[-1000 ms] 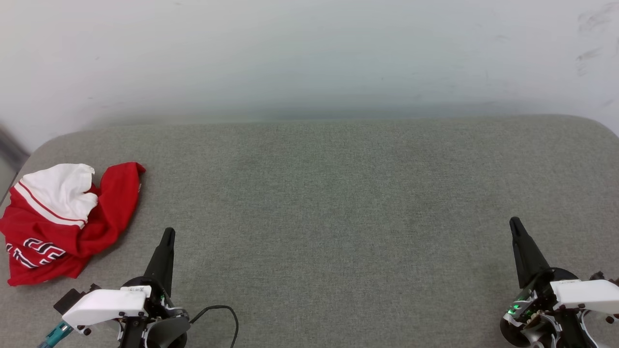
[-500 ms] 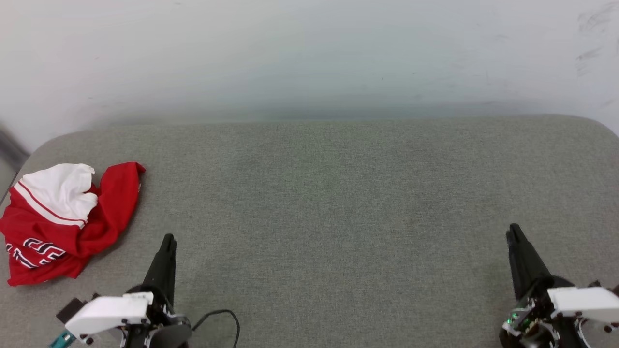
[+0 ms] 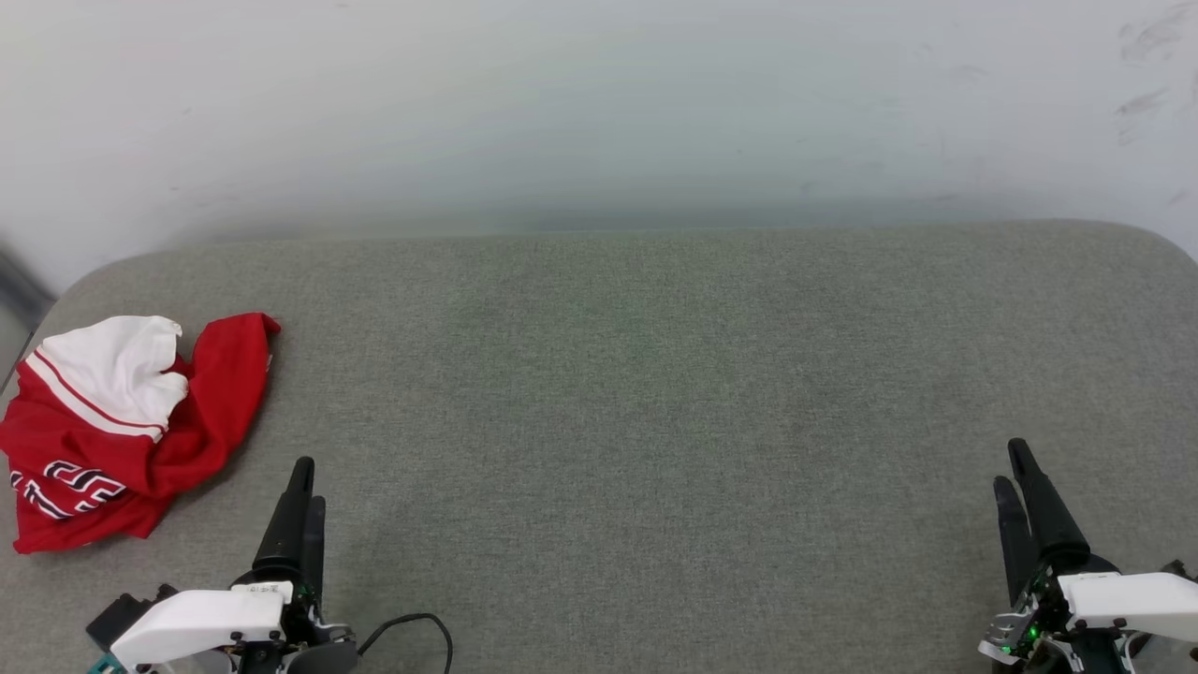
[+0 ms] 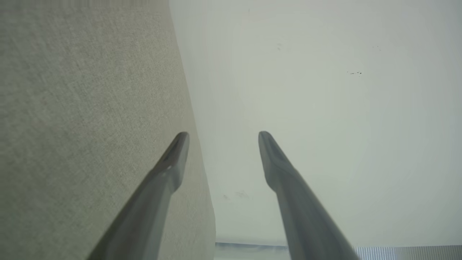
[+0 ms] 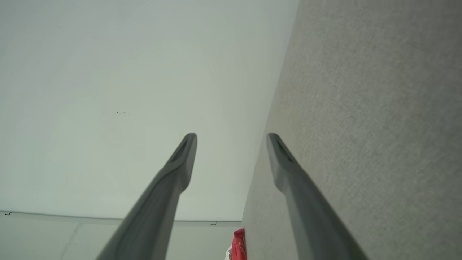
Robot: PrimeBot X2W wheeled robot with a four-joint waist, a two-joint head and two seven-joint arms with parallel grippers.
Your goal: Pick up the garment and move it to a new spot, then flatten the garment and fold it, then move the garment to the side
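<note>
At far left of the grey padded surface (image 3: 655, 374) the garment (image 3: 122, 431) lies crumpled, its lettering half buried in folds and unreadable. In the right wrist view it is a red sliver cut by the bottom edge. The left gripper (image 3: 309, 480) and right gripper (image 3: 1009, 463) are cut off low in the head view. Both have their fingers spread, holding and touching nothing.

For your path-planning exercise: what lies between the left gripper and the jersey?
In the head view, bare grey surface separates the left gripper from the jersey.
</note>
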